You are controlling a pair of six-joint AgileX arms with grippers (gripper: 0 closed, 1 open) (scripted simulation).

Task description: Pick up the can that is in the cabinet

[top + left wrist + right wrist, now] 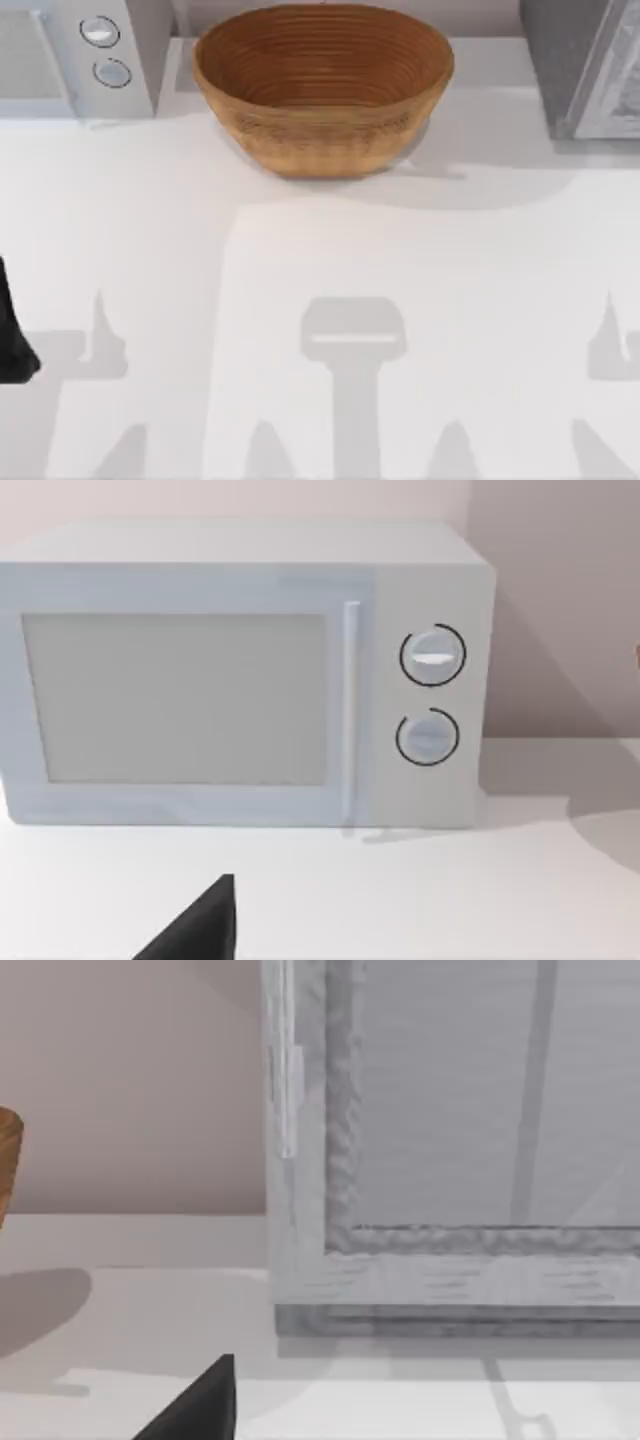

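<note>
Top view put the microwave [80,55] left of the woven bowl [322,90] and the cabinet [585,65] right of it. You couldn't tell either gripper's state from these pictures. No can was visible; you'd judge the pickup not yet begun, reach and grasp remaining.

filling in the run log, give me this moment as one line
stage: before reach | bowl: back centre of table | microwave: back left, door shut | cabinet: back right | left arm: left edge
</note>
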